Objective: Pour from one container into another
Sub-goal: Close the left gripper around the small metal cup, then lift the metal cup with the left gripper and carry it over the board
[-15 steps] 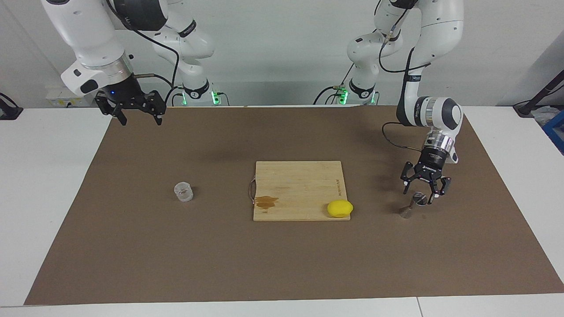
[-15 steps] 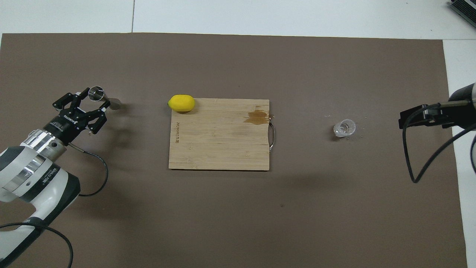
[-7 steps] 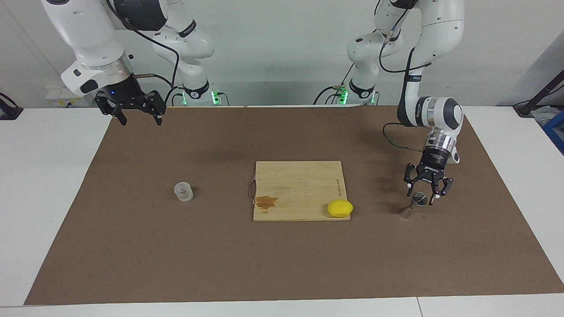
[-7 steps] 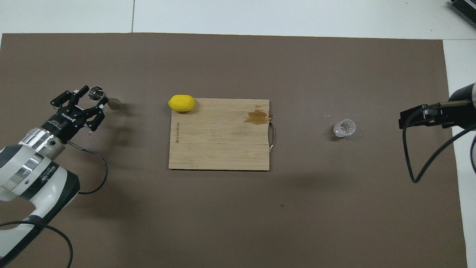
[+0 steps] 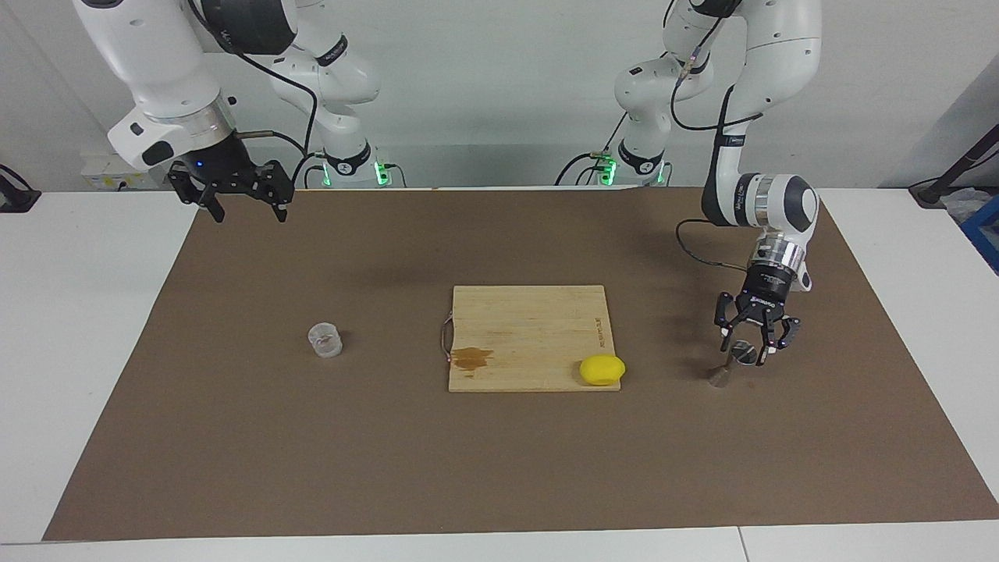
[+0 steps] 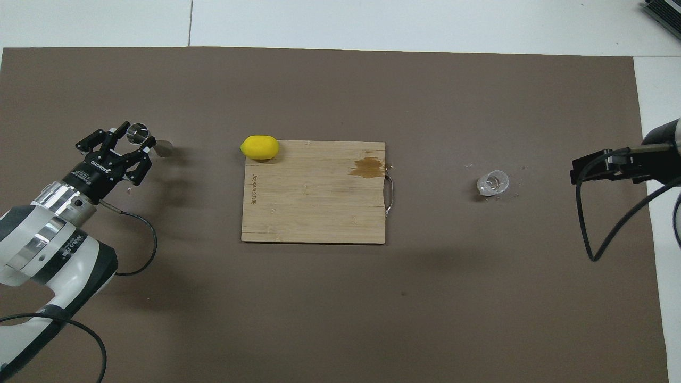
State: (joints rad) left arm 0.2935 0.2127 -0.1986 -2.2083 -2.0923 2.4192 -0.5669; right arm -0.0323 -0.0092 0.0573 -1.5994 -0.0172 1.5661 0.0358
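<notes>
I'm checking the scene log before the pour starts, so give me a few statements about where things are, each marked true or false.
1. The left gripper is at the jigger, fingers spread either side of its upper cone. True.
2. The clear cup stands on the cutting board. False: it stands on the brown mat, toward the right arm's end.
3. The lemon sits at a corner of the cutting board. True.
4. The right gripper holds the clear cup. False: it waits open, up in the air over the mat's edge near its base.
5. A brown stain marks the board near its handle. True.
</notes>
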